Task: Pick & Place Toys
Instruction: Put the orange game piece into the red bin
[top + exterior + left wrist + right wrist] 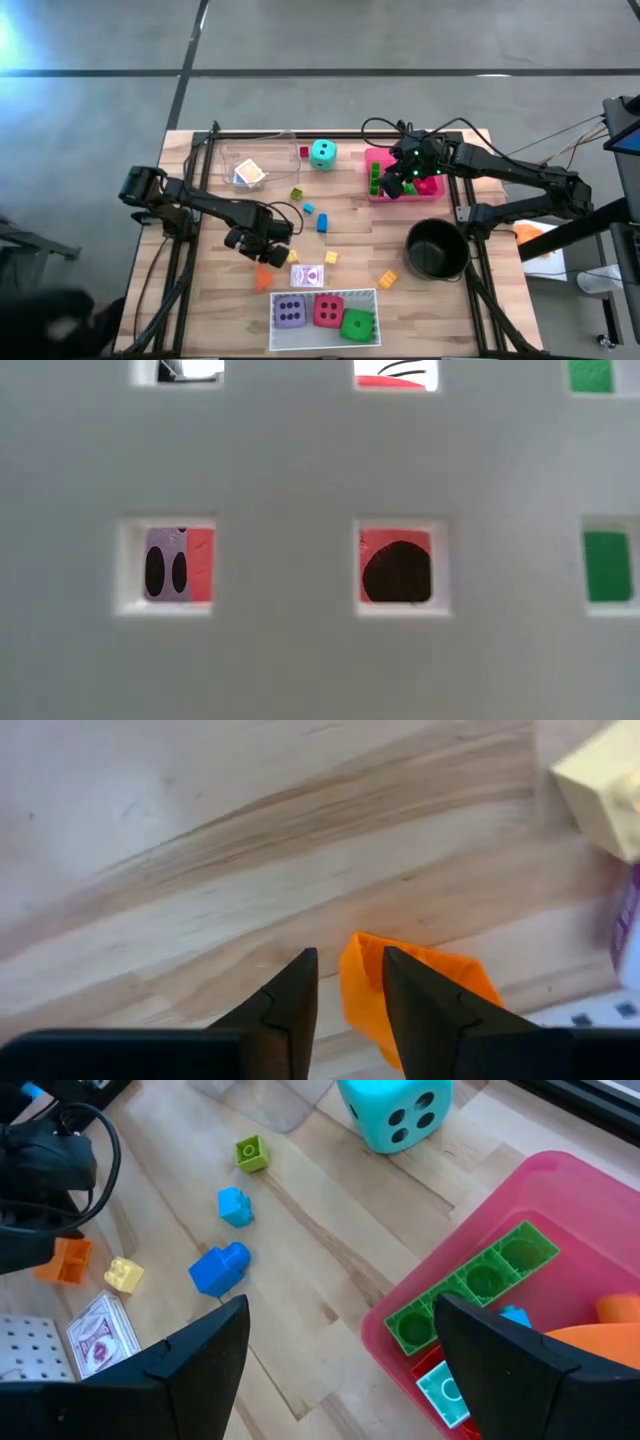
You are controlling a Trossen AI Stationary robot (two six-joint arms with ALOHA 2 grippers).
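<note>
Closest to me, just behind the left gripper (262, 250) toward the table's front edge, a white tray (322, 293) holds three dice: purple (290, 311), red (328, 311) and green (357, 324). The low view looks out only through that tray's holes.

Beside the left gripper, toward the right arm, a card (308, 276) lies flat. A yellow block (331, 257) sits just beyond it, and another yellow one (387, 279) lies farther along.

The left gripper is down at the wood. Its fingers (290, 1000) are a narrow way apart, with the orange block (420, 970) partly between them. The block is against one finger, and bare wood shows between it and the other. It rests on the table, not clamped.

Past the left gripper, toward mid-table, lie a blue block (322, 222), a light blue one (309, 208) and a lime one (296, 193). The black pot (412, 240) stands near the right gripper (400, 185), on its front side.

The right gripper hovers at the pink tray's (380, 155) inner edge, jaws wide and holding nothing. A long green block (470, 1285) and other pieces lie in the tray under it. The teal die (322, 153) sits just beside that tray, toward the left arm. Farther that way stands the clear tray (228, 152).
</note>
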